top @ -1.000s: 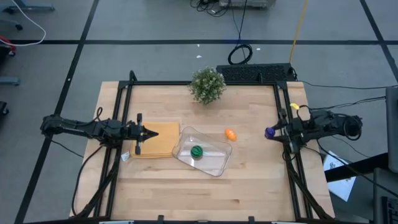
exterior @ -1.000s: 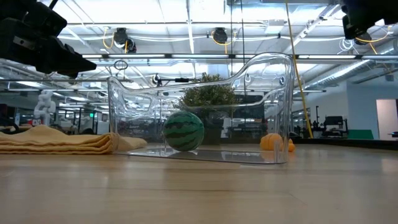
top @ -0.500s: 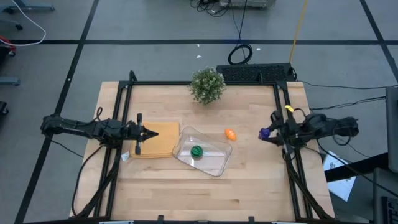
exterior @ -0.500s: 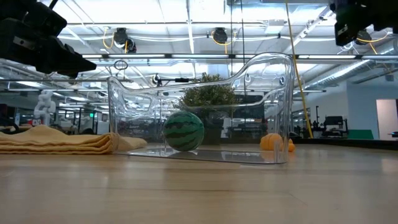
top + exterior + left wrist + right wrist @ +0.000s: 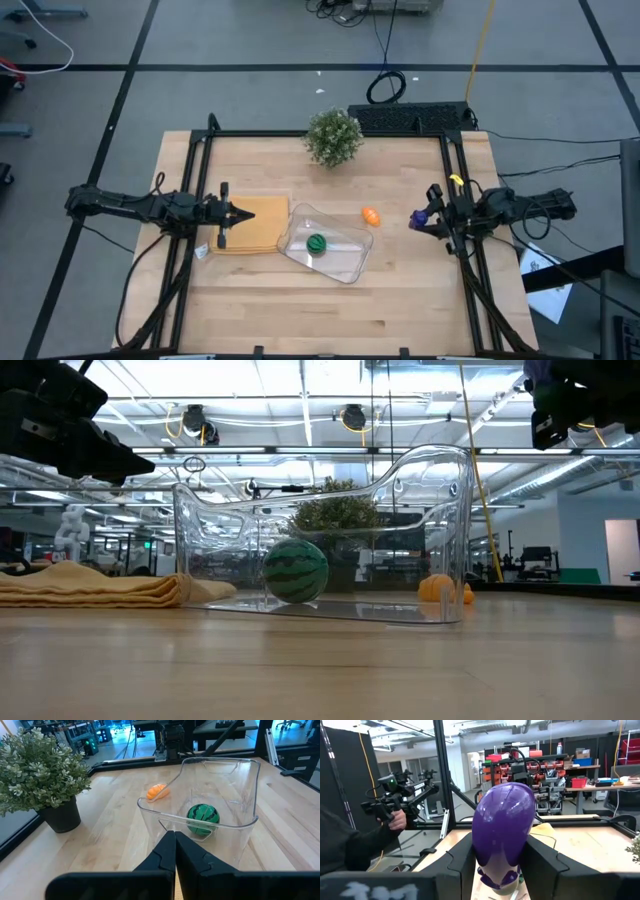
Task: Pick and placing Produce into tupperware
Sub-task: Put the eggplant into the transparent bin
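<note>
The clear tupperware (image 5: 325, 242) stands on the table's middle with the round green piece (image 5: 316, 243) on its floor. The orange piece (image 5: 371, 216) lies on the wood just right of it. The purple piece (image 5: 419, 215) hangs above the table's right part in my right gripper (image 5: 424, 216), which is shut on it. My left gripper (image 5: 244, 212) is shut with nothing in it and hovers over the tan mat (image 5: 252, 224), left of the tupperware (image 5: 220, 795). My right gripper pinches the purple piece's lower part (image 5: 485, 860) between its two fingers, one on each side. The fingers come about level from the table's right side. The piece juts out beyond the fingertips (image 5: 465, 857), lifted clear of the table.
A bushy potted plant (image 5: 333, 135) stands at the table's far edge. A dark frame (image 5: 455, 190) runs along the table's sides. In the right wrist view a person (image 5: 350, 845) holds hand-held controls beyond the table. Bare wood lies in front of the tupperware.
My right gripper has carried the purple piece toward the table's left, nearer the tupperware, and has sunk a little while its nose tips up. It stays shut on the piece. Left arm, tupperware, green and orange pieces have kept still.
</note>
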{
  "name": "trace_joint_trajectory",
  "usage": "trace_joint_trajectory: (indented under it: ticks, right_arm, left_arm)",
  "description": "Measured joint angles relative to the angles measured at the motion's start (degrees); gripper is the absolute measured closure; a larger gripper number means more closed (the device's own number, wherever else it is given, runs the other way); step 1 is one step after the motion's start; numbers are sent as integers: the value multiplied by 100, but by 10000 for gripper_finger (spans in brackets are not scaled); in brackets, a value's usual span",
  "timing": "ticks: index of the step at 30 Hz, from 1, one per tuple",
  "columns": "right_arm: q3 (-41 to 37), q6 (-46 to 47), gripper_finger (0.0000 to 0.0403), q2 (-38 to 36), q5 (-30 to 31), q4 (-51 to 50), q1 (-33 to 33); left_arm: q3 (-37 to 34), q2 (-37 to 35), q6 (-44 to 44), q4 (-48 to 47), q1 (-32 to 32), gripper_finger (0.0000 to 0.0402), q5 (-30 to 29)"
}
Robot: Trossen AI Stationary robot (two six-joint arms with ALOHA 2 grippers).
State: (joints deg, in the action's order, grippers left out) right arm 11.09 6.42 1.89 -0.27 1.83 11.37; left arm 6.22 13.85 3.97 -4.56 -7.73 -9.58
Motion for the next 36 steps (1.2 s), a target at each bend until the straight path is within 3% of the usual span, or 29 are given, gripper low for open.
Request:
trace_joint_trajectory:
  ticks: [30, 36]
  right_arm:
    - [0, 195, 280, 8, 2, -77, -2]
    - [0, 299, 280, 439, 11, 386, -2]
  left_arm:
    - [0, 0, 7, 3, -2, 398, 2]
    - [0, 0, 37, 7, -2, 398, 0]
